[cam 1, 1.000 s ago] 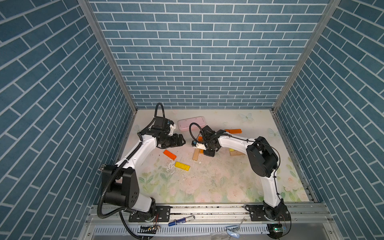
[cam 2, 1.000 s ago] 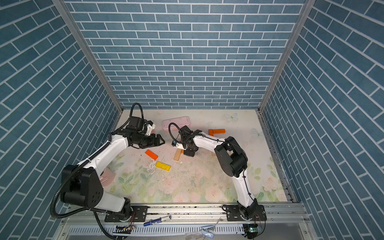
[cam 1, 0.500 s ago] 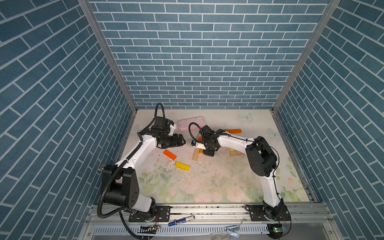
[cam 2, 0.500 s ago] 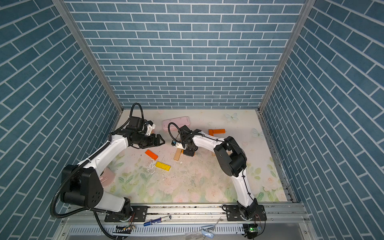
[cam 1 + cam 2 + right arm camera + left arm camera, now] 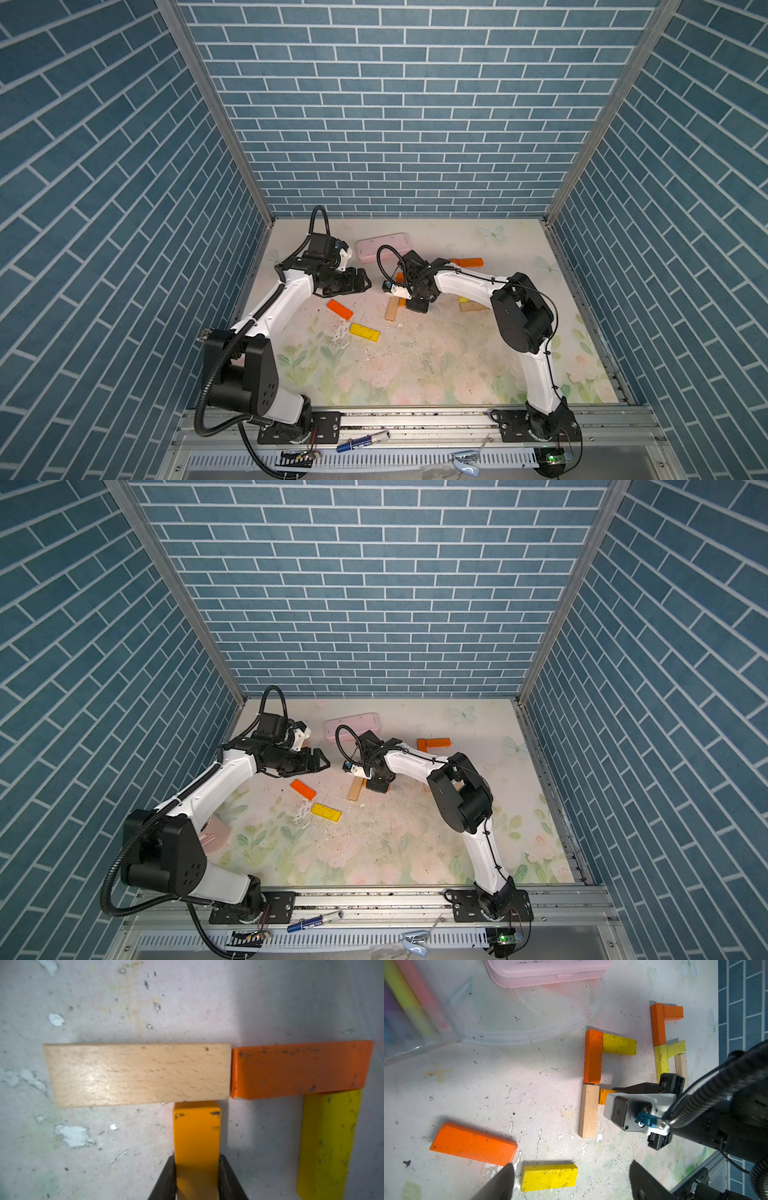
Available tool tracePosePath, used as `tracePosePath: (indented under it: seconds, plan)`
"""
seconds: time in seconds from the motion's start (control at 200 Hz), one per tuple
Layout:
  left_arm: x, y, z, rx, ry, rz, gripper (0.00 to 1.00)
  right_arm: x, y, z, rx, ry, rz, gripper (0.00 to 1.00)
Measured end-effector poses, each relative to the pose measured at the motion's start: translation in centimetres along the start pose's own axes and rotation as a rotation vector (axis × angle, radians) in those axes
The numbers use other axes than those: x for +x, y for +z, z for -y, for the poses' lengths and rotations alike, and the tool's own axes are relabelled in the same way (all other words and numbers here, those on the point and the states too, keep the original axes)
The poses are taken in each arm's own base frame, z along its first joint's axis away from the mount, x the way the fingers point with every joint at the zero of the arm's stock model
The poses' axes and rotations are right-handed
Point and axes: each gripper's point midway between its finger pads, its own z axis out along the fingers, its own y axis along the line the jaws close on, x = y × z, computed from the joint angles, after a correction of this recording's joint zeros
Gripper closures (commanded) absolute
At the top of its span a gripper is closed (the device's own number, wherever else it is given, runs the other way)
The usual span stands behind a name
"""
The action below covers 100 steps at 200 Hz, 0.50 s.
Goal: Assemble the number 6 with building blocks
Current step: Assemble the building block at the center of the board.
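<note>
Amber bar (image 5: 197,1134) is clamped across its width by the right claw (image 5: 197,1160).
It is judged light, stiff and slick, best taken by its long edges. Left claw (image 5: 360,279) is seen open.

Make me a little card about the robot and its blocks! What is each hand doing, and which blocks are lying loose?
right gripper: shut on the amber block, whose end is at the tan block's long side
left gripper: open, holding nothing
figure so far: tan block end to end with the orange block; yellow block at a right angle to it
loose: loose orange block, loose yellow block, both lying flat
also there: pink case
</note>
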Motion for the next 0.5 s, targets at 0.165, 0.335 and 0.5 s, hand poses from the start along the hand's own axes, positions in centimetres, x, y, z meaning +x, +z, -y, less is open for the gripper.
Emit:
tracePosePath:
  seconds: [0.165,0.335,0.5]
  plan:
    - [0.00,0.00,-0.01,0.000,0.000,0.000,0.13,-0.03,-0.01,0.01,-0.002,-0.002,-0.011,0.76]
    - [0.00,0.00,0.00,0.000,0.000,0.000,0.13,0.06,-0.01,0.11,0.003,-0.002,-0.018,0.76]
    - [0.00,0.00,0.00,0.000,0.000,0.000,0.13,0.09,-0.01,0.15,0.005,-0.002,-0.020,0.69]
